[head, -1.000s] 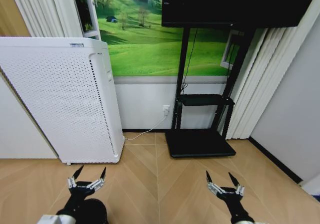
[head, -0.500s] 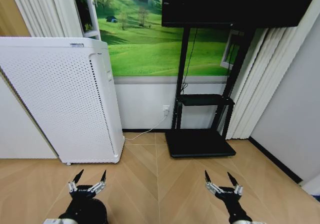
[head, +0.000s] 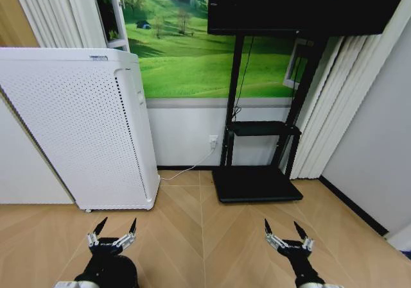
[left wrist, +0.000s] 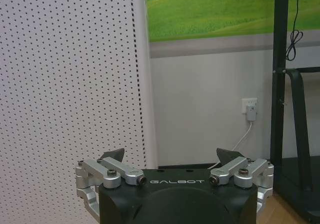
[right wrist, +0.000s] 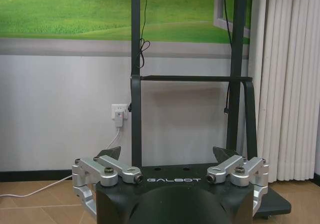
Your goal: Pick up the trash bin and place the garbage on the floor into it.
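The trash bin is partly in view under my left arm, and the garbage is out of view. Low in the head view, my left gripper (head: 117, 224) hovers open over the wooden floor, in front of the white cabinet. My right gripper (head: 282, 225) is open too, level with it and short of the black stand's base. In the left wrist view the left gripper (left wrist: 170, 154) holds nothing and faces the cabinet's perforated side. The right gripper (right wrist: 167, 151) is likewise empty in the right wrist view, facing the stand's legs and the wall.
A tall white perforated cabinet (head: 77, 127) stands at the left against the wall. A black stand with a flat base (head: 257, 184) and a dark screen (head: 302, 6) is ahead on the right. A white cable runs to a wall socket (head: 212, 140). Curtains (head: 334, 108) hang at the right.
My left gripper has dropped slightly toward the bottom edge of the head view. The right gripper and the room look the same.
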{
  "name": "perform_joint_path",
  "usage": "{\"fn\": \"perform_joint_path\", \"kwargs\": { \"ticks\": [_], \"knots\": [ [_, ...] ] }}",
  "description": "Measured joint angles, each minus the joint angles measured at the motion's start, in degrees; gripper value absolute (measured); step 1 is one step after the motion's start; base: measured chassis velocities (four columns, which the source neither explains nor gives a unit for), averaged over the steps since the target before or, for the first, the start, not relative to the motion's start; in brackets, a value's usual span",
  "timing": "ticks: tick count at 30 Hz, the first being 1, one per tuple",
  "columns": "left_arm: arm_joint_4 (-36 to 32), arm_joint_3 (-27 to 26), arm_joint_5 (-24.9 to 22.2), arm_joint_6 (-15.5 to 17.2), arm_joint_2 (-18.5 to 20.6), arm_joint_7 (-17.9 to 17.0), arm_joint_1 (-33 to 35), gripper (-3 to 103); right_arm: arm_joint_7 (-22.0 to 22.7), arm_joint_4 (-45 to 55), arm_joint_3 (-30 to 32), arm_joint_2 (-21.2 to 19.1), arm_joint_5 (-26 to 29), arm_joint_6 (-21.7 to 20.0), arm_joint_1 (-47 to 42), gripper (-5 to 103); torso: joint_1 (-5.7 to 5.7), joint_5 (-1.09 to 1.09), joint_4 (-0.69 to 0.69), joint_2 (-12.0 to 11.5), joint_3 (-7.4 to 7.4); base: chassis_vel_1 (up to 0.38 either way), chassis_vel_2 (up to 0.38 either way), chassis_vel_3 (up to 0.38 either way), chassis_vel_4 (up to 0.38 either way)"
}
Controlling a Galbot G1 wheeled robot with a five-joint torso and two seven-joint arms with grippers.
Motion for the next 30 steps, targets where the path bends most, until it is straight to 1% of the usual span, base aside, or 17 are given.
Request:
{"fn": "perform_joint_path", "kwargs": {
  "ticks": [11, 22, 27, 30],
  "knots": [
    [0.0, 0.0, 0.0, 0.0, 0.0, 0.1, 0.0, 100, 0.0, 0.0, 0.0, 0.0, 0.0, 0.0, 0.0, 100, 0.10, 0.00, 0.00, 0.3, 0.17, 0.000, 0.000, 0.000, 0.000],
    [-0.1, 0.0, 0.0, 0.1, 0.1, 0.1, 0.0, 100, 0.0, 0.0, 0.0, 0.0, 0.1, 0.0, 0.0, 100, 0.48, 0.00, 0.00, 2.9, 2.39, 0.000, 0.000, 0.000, 0.000],
    [-0.1, 0.0, 0.0, 0.1, 0.1, 0.1, 0.0, 100, 0.0, 0.0, 0.0, 0.0, 0.1, 0.0, 0.0, 100, 0.63, 0.00, 0.00, 3.5, 2.85, 0.000, 0.000, 0.000, 0.000],
    [-0.1, 0.0, 0.0, 0.1, 0.1, 0.1, 0.0, 100, 0.0, 0.0, 0.0, 0.0, 0.1, 0.0, 0.0, 100, 0.72, 0.00, 0.00, 4.1, 3.38, 0.000, 0.000, 0.000, 0.000]
  ]
}}
